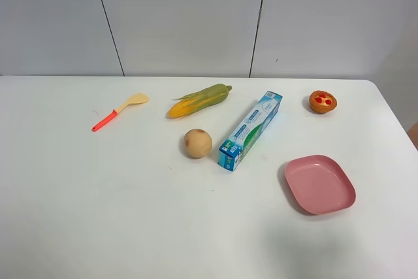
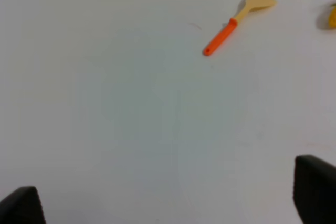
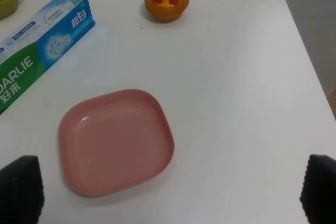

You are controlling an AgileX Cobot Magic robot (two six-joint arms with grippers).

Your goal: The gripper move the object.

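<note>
- The carton (image 3: 39, 51) lies flat on the worktop (image 1: 130, 213), ahead of the right hand (image 3: 168, 192) and off to one side, past the pink plate (image 3: 115, 140).
- Its long axis runs diagonally away from that hand.
- Both hands are spread and empty; the right is nearer, the left hand (image 2: 168, 203) faces only a spatula (image 2: 233, 22).

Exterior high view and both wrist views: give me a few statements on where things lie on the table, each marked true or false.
1. The pink plate is empty. True.
2. The long carton lies on the pink plate. False: it lies on the table, apart from the plate.
3. The round tan ball sits beside the carton's near end. True.
4. The spatula has a green handle. False: the handle is orange-red.
5. The corn cob rests against the small tart. False: the carton lies between them.
6. The right gripper holds nothing. True.
</note>
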